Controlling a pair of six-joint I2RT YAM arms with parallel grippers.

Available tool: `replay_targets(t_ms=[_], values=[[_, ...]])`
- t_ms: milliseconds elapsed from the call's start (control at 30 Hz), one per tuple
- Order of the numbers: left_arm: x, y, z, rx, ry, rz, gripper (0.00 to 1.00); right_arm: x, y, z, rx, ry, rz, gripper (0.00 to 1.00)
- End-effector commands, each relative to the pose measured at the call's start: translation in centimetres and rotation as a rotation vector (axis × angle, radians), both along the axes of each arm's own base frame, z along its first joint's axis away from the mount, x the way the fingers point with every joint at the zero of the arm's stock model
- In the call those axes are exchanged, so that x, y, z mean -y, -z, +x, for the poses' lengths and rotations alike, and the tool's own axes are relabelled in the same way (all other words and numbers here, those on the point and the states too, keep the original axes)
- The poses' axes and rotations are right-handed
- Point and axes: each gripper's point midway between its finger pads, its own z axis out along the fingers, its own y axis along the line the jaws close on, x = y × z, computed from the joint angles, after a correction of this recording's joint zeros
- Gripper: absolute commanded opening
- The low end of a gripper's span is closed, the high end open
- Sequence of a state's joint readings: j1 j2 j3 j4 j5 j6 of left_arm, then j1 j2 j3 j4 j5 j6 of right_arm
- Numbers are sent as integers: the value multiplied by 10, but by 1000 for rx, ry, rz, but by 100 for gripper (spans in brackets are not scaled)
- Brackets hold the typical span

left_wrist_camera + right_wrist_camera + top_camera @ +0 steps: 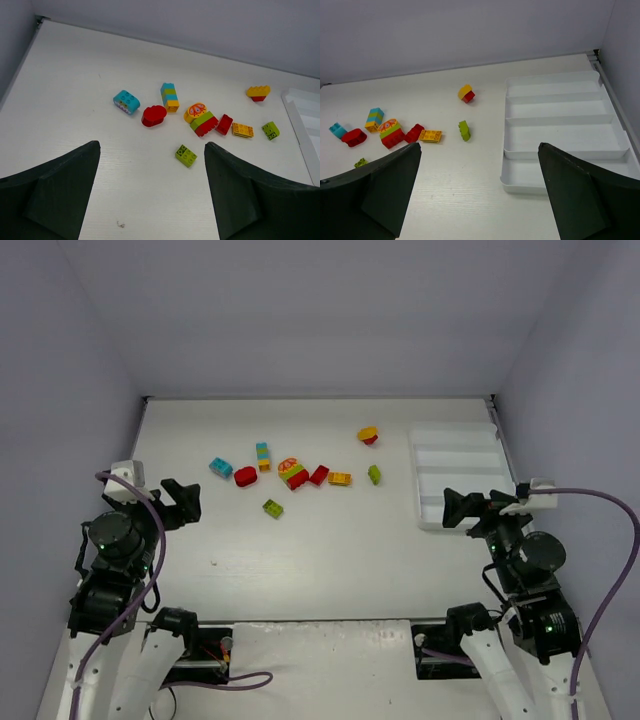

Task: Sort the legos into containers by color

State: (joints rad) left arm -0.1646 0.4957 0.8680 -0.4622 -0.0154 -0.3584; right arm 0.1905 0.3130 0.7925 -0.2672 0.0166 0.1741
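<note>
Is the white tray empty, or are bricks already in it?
Empty, as far as visible. The white tray shows bare compartments in the right wrist view; the lime brick and all others lie on the table.

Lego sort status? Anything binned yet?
Done: nothing, the visible tray compartments are empty. In hand: nothing, left claw and right claw are open and empty. Left: all legos lie loose on the table, from the cyan brick to the green brick nearest the tray.
</note>
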Motion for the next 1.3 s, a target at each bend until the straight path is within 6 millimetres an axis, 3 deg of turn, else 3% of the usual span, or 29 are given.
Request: replay_targets(t_ms=[0,100,133,167,200,267,300,367,400,533,567,600,633,667,700,767,800,833,900,1067,1167,1267], values=[[-6,-22,1,89,-29,17,78,-5,-18,18,11,4,48,100],[-8,-20,1,82,-37,21,78,-9,-8,33,-55,25,133,100],[-9,-20,2,82,-39,21,78,-2,1,43,-93,93,182,100],[-10,-21,4,87,-45,20,78,-5,7,50,-128,131,328,100],[-10,-20,7,84,-49,14,78,-11,19,65,-176,128,338,100],[-13,-22,13,84,-71,-1,78,-37,23,86,-187,-2,314,100],[-12,-26,18,77,-77,-21,78,-48,50,103,-269,-42,284,100],[-7,-36,24,81,-56,-34,78,-62,59,127,-297,-90,276,100],[-1,-47,32,81,-29,-40,78,-67,79,148,-367,-90,247,100],[4,-74,56,76,-16,-28,78,-76,117,198,-470,-103,81,100],[5,-69,67,42,-15,-14,78,-76,124,206,-482,-105,53,100],[5,-77,70,49,-16,-13,78,-76,148,215,-533,-111,-6,100],[5,-76,74,40,-16,-6,78,-77,147,225,-529,-120,-28,100],[9,-69,81,12,7,10,78,-82,166,232,-558,-153,-82,98],[10,-64,84,-3,12,15,78,-86,172,235,-562,-180,-111,93],[10,-50,89,-28,8,18,78,-92,178,247,-551,-203,-165,71],[11,-44,93,-30,6,10,78,-95,194,250,-579,-215,-198,66],[11,-31,95,-50,35,-11,78,-100,195,254,-570,-239,-241,64],[6,-22,98,-85,9,-67,78,-105,212,257,-600,-258,-258,62],[-7,-8,100,-145,-50,-76,78,-131,227,265,-594,-365,-300,67],[-10,-5,100,-150,-69,-66,78,-134,245,271,-626,-360,-313,70],[-10,-4,99,-153,-69,-66,78,-133,251,279,-634,-345,-321,69]])
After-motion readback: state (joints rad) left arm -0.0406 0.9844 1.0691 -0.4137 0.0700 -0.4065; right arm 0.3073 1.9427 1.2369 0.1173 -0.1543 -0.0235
